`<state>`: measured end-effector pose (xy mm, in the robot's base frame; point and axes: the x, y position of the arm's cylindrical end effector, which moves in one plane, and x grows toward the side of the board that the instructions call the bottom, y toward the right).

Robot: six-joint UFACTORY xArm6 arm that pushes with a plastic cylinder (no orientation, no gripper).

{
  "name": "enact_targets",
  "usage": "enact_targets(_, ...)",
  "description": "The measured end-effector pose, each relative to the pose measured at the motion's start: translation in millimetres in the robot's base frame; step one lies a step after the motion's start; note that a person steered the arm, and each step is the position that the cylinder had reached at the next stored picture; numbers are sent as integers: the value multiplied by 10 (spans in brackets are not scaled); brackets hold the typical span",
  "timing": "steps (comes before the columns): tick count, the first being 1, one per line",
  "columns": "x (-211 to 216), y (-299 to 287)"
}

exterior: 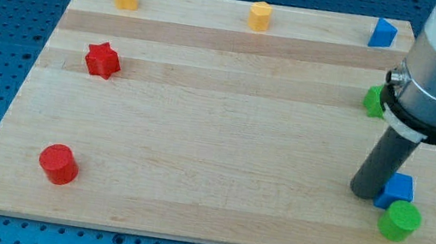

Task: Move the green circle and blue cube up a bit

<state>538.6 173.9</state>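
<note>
1. my tip [366, 193] rests on the bench [198, 136], touching the blue cube [398, 190] on its left; no fingers fitted.
2. green circle [400, 220] sits just nearer, near right corner.
3. risk: a sideways push likely drives both over the right edge.

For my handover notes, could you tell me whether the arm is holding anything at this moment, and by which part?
Nothing is held: my tip only stands on the board beside the blue cube, on its left; contact cannot be told.

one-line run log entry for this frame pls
tip: touching blue cube, its left | green circle: against cube, below | both: board bottom right | move up: pending
</note>
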Motion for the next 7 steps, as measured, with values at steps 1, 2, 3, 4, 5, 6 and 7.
enact_targets(1, -136, -312)
enact_targets(2, -148, -871)
enact_targets(3, 87, -1329)
enact_targets(4, 365, -1777)
enact_targets(5, 465, -2044)
enact_targets(6, 565, -2363)
enact_targets(7, 796, -2817)
